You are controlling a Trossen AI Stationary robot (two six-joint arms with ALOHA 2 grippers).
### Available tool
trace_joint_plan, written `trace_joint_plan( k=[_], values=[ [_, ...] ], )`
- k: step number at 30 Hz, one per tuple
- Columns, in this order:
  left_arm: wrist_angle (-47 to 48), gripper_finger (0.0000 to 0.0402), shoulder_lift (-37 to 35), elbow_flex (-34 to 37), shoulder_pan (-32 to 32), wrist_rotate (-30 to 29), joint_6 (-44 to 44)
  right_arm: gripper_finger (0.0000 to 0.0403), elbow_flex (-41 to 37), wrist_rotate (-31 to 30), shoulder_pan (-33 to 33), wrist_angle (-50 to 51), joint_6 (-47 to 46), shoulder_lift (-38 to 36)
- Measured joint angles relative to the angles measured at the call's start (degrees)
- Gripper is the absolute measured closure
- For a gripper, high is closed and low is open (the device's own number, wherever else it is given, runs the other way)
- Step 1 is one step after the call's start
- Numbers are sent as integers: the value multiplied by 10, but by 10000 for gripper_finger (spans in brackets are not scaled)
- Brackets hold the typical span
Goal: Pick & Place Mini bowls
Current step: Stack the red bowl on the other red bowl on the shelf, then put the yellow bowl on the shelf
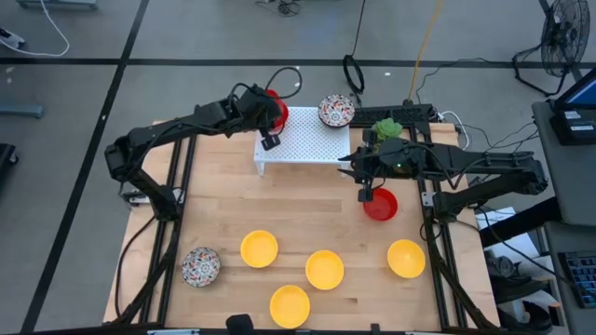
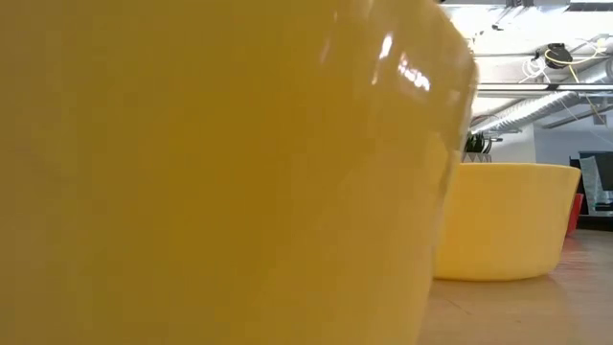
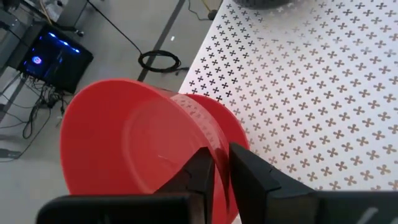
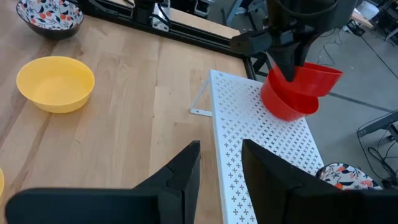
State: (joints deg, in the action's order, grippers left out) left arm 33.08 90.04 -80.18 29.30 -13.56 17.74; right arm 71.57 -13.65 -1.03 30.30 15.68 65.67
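My left gripper (image 1: 271, 118) is at the white perforated rack's (image 1: 307, 144) far left corner, shut on a glossy red mini bowl (image 4: 306, 76). This bowl tilts over a second red bowl (image 4: 283, 104) standing on the rack. My right gripper (image 4: 221, 163) is open and hovers over the rack's right end (image 1: 346, 166), touching nothing. A third red bowl (image 1: 380, 205) sits on the table just nearer than it. A speckled bowl (image 1: 335, 110) stands at the rack's far right. Several yellow bowls (image 1: 324, 268) and another speckled bowl (image 1: 200, 266) rest on the near table. My left gripper holds the upper red bowl by its rim (image 3: 217, 152), pinched with one finger (image 3: 198, 177) inside the bowl and the other (image 3: 255, 180) outside. The fingers come from above, pointing down. The bowl is tilted, with its lower part in or just above the second red bowl (image 3: 233, 127); whether the two touch I cannot tell.
A small pot with a green plant (image 1: 386, 128) stands by the rack's far right end, close to my right arm. In the low view a yellow bowl (image 2: 220, 172) fills most of the picture, with another yellow bowl (image 2: 503, 222) behind it. Bare wood lies between the rack and the yellow bowls.
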Motion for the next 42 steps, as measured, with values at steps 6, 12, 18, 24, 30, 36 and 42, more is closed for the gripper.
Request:
trace_joint_plan(
  k=[6, 12, 18, 24, 30, 36, 42],
  values=[
    [-2, 348, 0, 0, 0, 0, 0, 298, 0, -1, 0, 0, 0, 0],
    [-3, 311, 0, 0, 0, 0, 1, 298, 0, -2, 0, 0, -26, 0],
    [-32, 254, 0, 0, -2, 0, 1, 298, 0, -79, 0, 0, -75, 0],
    [-107, 227, 0, 0, -17, 17, -2, 298, 0, -103, -1, -1, -63, 0],
    [-135, 224, 0, 0, -63, 141, -9, 298, 0, -102, -1, -1, -61, 0],
    [-120, 224, 0, 0, -134, 133, -18, 298, 0, -101, -1, -1, -60, 0],
    [-41, 224, 0, 0, -188, 73, -42, 298, 0, -101, -1, -1, -60, 0]
  ],
)
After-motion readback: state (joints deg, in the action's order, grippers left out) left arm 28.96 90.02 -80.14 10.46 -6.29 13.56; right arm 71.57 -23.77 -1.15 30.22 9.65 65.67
